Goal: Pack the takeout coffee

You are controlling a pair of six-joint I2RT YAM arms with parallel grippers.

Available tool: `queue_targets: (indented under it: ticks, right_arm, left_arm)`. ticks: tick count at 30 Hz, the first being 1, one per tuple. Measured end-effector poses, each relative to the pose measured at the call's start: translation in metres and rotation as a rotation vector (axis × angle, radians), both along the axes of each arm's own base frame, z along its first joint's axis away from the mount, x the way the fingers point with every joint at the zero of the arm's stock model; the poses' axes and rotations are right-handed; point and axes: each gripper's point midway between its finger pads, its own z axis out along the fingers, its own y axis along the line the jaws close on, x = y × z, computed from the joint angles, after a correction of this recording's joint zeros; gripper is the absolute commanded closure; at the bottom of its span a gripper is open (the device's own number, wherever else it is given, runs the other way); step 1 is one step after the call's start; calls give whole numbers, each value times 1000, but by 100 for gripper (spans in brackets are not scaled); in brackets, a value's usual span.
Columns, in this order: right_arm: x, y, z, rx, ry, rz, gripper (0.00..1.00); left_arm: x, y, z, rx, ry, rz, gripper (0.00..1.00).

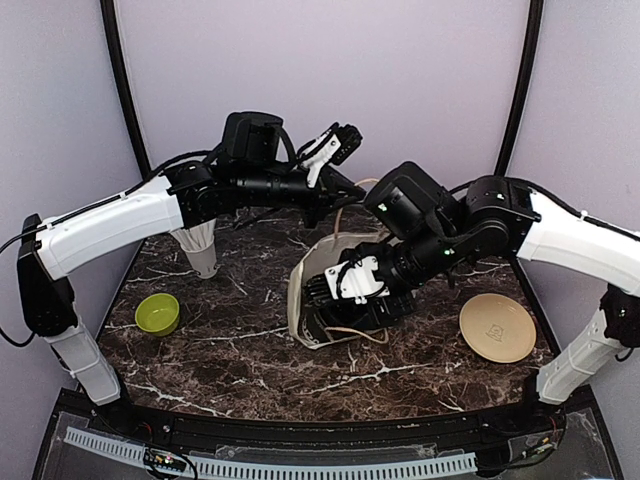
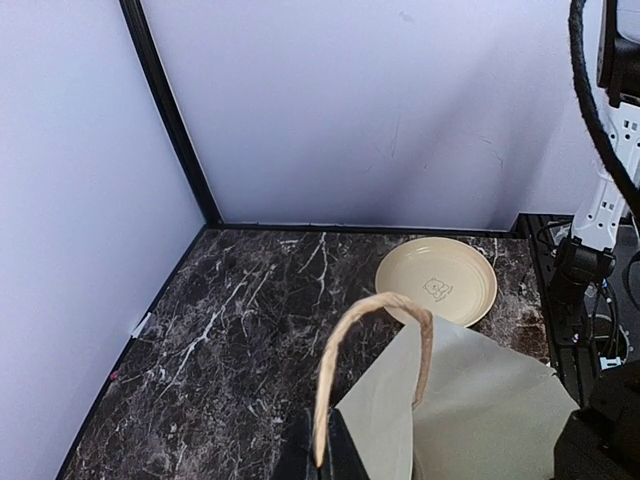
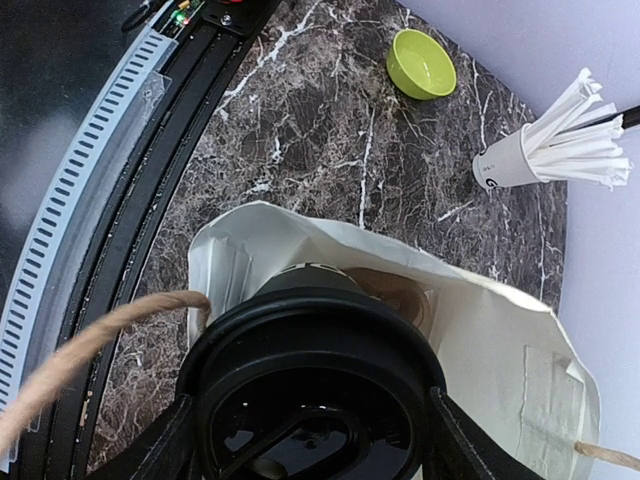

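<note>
— So, where is the takeout coffee (image 3: 320, 330)?

— At the mouth of the paper bag (image 3: 480, 310), which leans open on the desk (image 3: 330, 130). The right tool (image 3: 308, 450) grips it, one finger on each side, with the black lid (image 3: 300, 410) facing the wrist camera. The sleeve is hidden underneath.

— And the other arm?

— The left tool (image 2: 320, 462) is closed on the bag's handle (image 2: 335, 350) and holds the loop up.

— How will the cup handle?

— Lightly, I'd say. It has thin paper walls that dent under a hard squeeze, and the lid only snaps on, so it could pop. I can't tell whether it's full.

— Where is the best hold?

— Around the sleeve, just under the lid rim, where the wall is stiffest and least slippery. I'd use gentle pressure and keep the cup upright.

— And the bag?

— It's soft and creased, so its mouth may fold in against the cup.
</note>
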Motion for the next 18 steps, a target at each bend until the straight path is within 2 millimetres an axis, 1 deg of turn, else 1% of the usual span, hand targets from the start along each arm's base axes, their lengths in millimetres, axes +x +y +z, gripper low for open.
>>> queue_targets:
  ticks: [2, 3, 4, 5, 6, 7, 8, 9, 10, 12, 15, 18]
  right_arm:
    - [4, -5, -8, -19, -17, -22, 47]
    - [6, -10, -15, -39, -29, -37, 47]
    - [8, -15, -21, -60, -36, -50, 47]
    - [9, -20, -27, -79, -42, -60, 47]
    - [11, -24, -31, -95, -49, -70, 47]
    - [12, -28, -33, -105, -50, -79, 47]
    - [14, -32, -34, -111, -53, -86, 47]
    - [14, -36, -34, -112, -55, -92, 47]
    - [15, -40, -33, -109, -56, -98, 47]
    - [15, -47, -31, -100, -62, -102, 46]
    - [11, -58, -34, -103, -63, -103, 47]
    - [9, -68, -45, -128, -63, -103, 47]
  left_arm:
    - [-2, 0, -3, -2, 6, -6, 90]
    - [-3, 1, -4, -2, 10, -10, 79]
    - [-5, 1, -6, -2, 18, -16, 63]
    - [-6, 1, -6, -3, 21, -22, 55]
    - [-7, 0, -6, -5, 29, -28, 44]
    - [-8, 0, -6, -8, 35, -31, 39]
    - [-9, 0, -5, -11, 38, -37, 32]
    - [-11, 0, -4, -15, 45, -42, 29]
    - [-13, 0, -3, -18, 45, -48, 24]
    - [-19, 1, 2, -27, 44, -60, 20]
    - [-34, 8, 16, -51, 35, -85, 18]
    - [-50, 18, 36, -87, 10, -103, 17]
